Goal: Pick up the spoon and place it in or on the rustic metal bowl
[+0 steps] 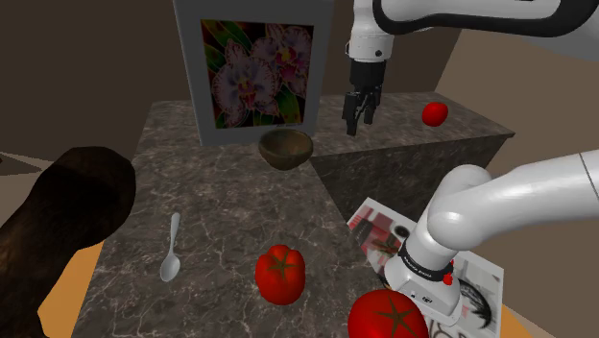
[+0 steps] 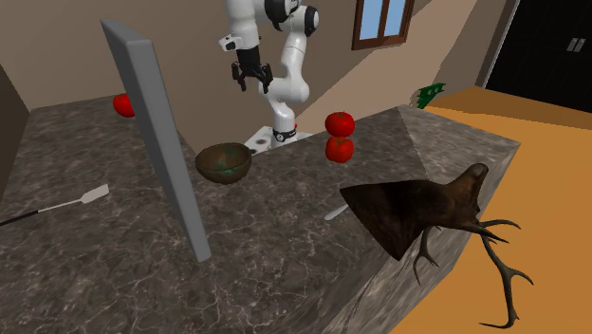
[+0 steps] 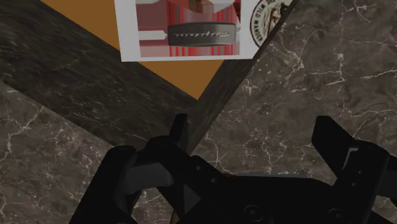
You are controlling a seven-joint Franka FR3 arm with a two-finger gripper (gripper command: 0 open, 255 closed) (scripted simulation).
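In the shoulder view the gripper (image 1: 358, 123) hangs in the air just beyond the brown bowl (image 1: 286, 149) and a little toward the small red tomato (image 1: 435, 113). Its jaws are spread and hold nothing. The pale spoon (image 1: 171, 248) lies flat on the marble counter (image 1: 221, 206), well on the near side of the bowl, with a red tomato (image 1: 280, 275) beside it.

In the second exterior view the hand hovers above and behind the bowl. The spoon's end peeks out by the dark antler mount (image 2: 417, 213), well apart from the bowl.

In the wrist view the black fingers (image 3: 331, 137) stand wide apart over bare marble.

I judge this to be the reach stage, with the pick not yet begun. The next move calls for carrying the hand past the bowl to the spoon, turning the jaws to straddle its thin handle, and descending low enough to pinch it.
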